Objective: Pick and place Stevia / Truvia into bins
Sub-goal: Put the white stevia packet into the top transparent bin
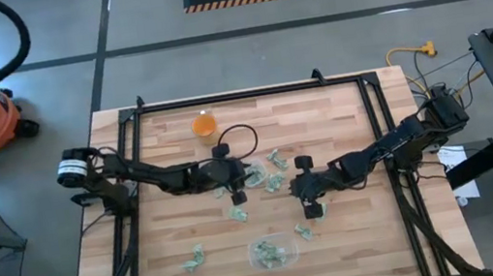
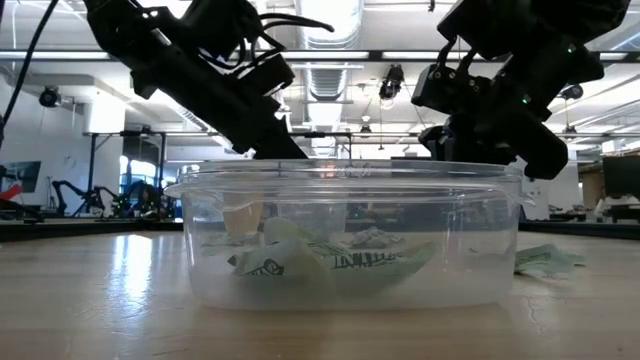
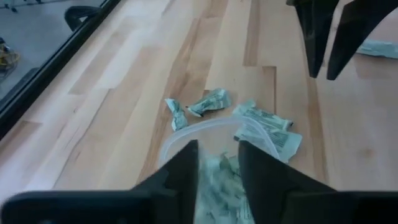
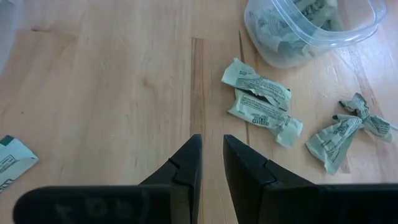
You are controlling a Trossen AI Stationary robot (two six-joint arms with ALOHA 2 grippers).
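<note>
The left claw (image 3: 217, 165) hangs parted over the round cup (image 3: 186, 134) of Stevia sachets (image 3: 217, 186), gripping nothing. The right claw (image 4: 211, 162), nearly closed, is empty above bare table (image 4: 112, 81).

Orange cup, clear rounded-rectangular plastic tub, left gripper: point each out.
Small orange cup (image 1: 203, 124): high view, centre of cup.
Clear rounded-rectangular plastic tub (image 2: 480, 250): low view, bare side wall.
Left gripper (image 3: 217, 163): left wrist view, midway between its fingers, above sachets.

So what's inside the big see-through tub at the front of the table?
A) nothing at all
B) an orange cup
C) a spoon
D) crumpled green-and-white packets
D: the low view looks right through the clear tub and shows crumpled green-and-white packets lying on its bottom; the orange cup stands far off at the table's back.
</note>
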